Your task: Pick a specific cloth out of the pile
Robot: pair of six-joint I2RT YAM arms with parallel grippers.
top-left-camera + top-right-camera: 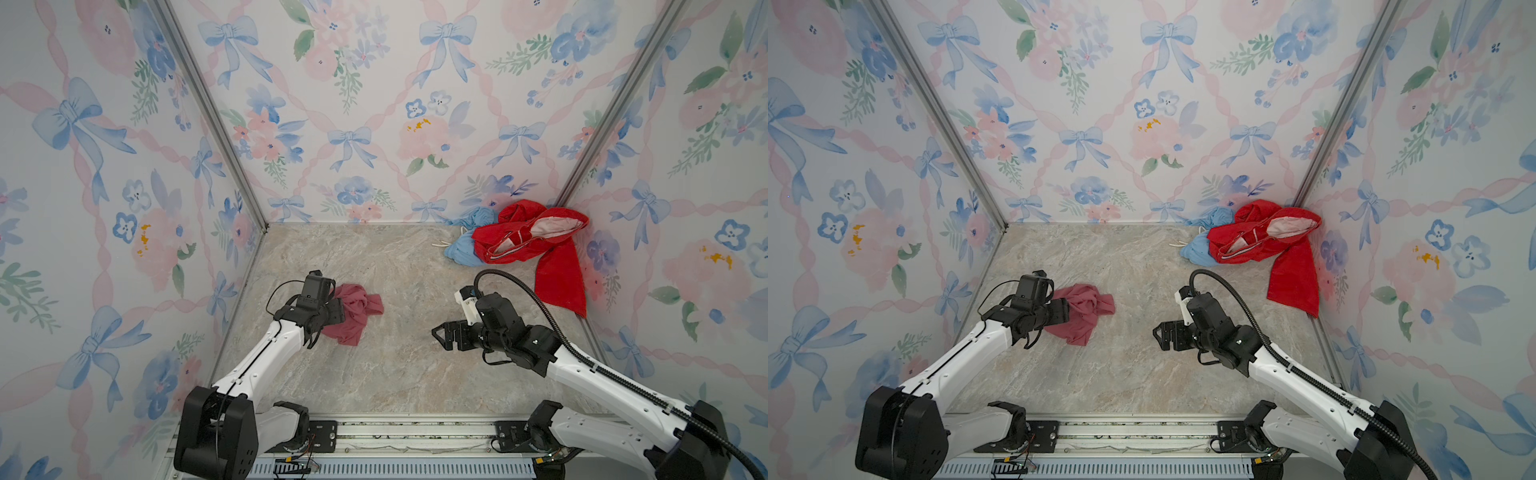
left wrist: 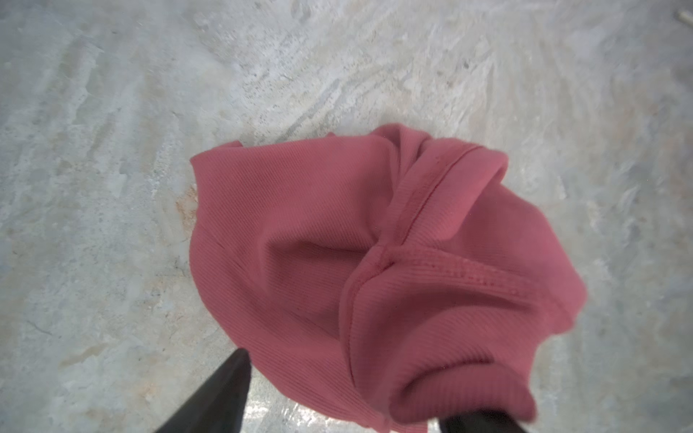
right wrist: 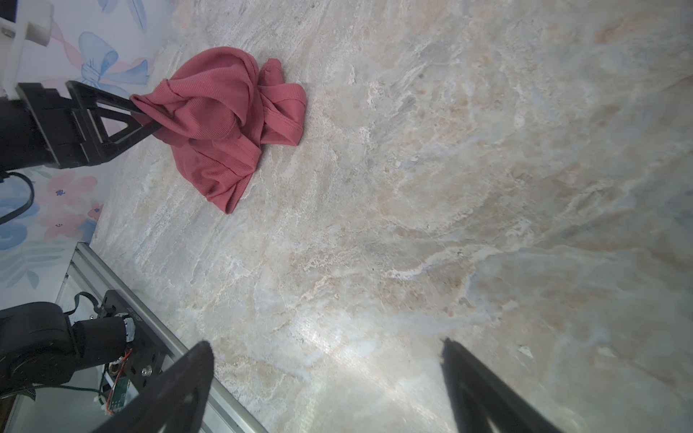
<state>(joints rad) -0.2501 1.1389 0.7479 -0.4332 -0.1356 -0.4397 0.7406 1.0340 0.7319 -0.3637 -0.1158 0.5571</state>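
Observation:
The cloth (image 1: 358, 311) (image 1: 1088, 309), a small crumpled dusty rose-pink garment, lies on the marble table at the left. My left gripper (image 1: 337, 311) (image 1: 1064, 312) is at its left edge. In the left wrist view the gripper (image 2: 356, 386) stands open, with the cloth (image 2: 375, 255) bunched between the two fingers and lapping over one of them. The right wrist view shows the cloth (image 3: 221, 116) resting against a left finger. The pile (image 1: 528, 237) (image 1: 1262, 239), a bright red garment over a light blue one (image 1: 463, 247), sits in the back right corner. My right gripper (image 1: 437, 332) (image 1: 1158, 332) (image 3: 325, 343) is open and empty, mid-table.
Floral walls close in the table (image 1: 395, 374) on the left, back and right. An aluminium rail (image 1: 415, 432) with both arm bases runs along the front edge. A white cord (image 1: 441, 245) trails from the blue garment. A red sleeve (image 1: 561, 282) hangs along the right wall.

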